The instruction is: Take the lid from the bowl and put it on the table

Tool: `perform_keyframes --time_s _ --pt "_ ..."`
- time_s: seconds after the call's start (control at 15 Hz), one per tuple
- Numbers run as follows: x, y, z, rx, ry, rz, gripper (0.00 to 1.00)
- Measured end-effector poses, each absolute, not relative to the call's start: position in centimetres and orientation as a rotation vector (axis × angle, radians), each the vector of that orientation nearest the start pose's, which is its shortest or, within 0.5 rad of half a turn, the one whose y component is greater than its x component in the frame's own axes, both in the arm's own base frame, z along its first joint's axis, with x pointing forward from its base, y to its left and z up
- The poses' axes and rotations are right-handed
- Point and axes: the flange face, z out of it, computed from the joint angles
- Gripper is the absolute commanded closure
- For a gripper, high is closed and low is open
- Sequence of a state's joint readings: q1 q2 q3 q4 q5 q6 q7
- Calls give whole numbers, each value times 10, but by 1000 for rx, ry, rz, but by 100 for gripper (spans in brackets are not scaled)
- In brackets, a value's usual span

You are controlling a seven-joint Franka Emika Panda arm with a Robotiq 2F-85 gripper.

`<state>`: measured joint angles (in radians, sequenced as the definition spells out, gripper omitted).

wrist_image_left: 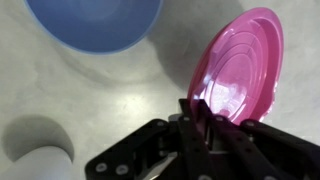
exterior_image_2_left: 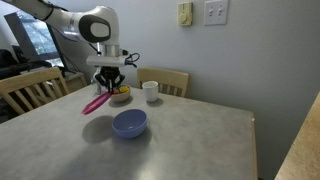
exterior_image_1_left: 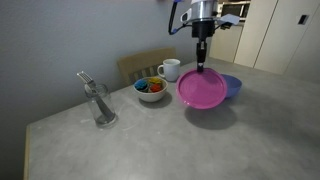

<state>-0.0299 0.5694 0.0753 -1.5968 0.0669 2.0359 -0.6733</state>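
Observation:
My gripper (exterior_image_1_left: 201, 64) (exterior_image_2_left: 108, 86) (wrist_image_left: 197, 118) is shut on the rim of the magenta-pink lid (exterior_image_1_left: 202, 90) (exterior_image_2_left: 97, 102) (wrist_image_left: 240, 68) and holds it tilted in the air above the table (exterior_image_1_left: 170, 145) (exterior_image_2_left: 190, 140). The blue bowl (exterior_image_1_left: 231, 86) (exterior_image_2_left: 129, 124) (wrist_image_left: 95, 22) stands open on the table beside the lid, no longer covered. In the wrist view the lid hangs from the jaws and the bowl is at the top left.
A small white bowl with colourful contents (exterior_image_1_left: 151, 89) (exterior_image_2_left: 120, 95) and a white mug (exterior_image_1_left: 170, 69) (exterior_image_2_left: 151, 91) (wrist_image_left: 38, 165) stand near the far edge. A clear glass with utensils (exterior_image_1_left: 99, 103) stands apart. Wooden chairs (exterior_image_2_left: 165, 82) (exterior_image_2_left: 30, 90) ring the table.

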Motion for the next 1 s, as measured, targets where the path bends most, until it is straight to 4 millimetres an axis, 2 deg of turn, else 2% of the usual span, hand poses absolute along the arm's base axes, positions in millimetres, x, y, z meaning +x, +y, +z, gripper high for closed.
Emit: perform_keyframes --time_s 0.4,0.73,1.0 --pt "689 44 260 -2860 -1109 204 97" --pt "693 75 234 -2889 -1273 286 97" --pt "696 103 228 -2858 -1405 308 97"
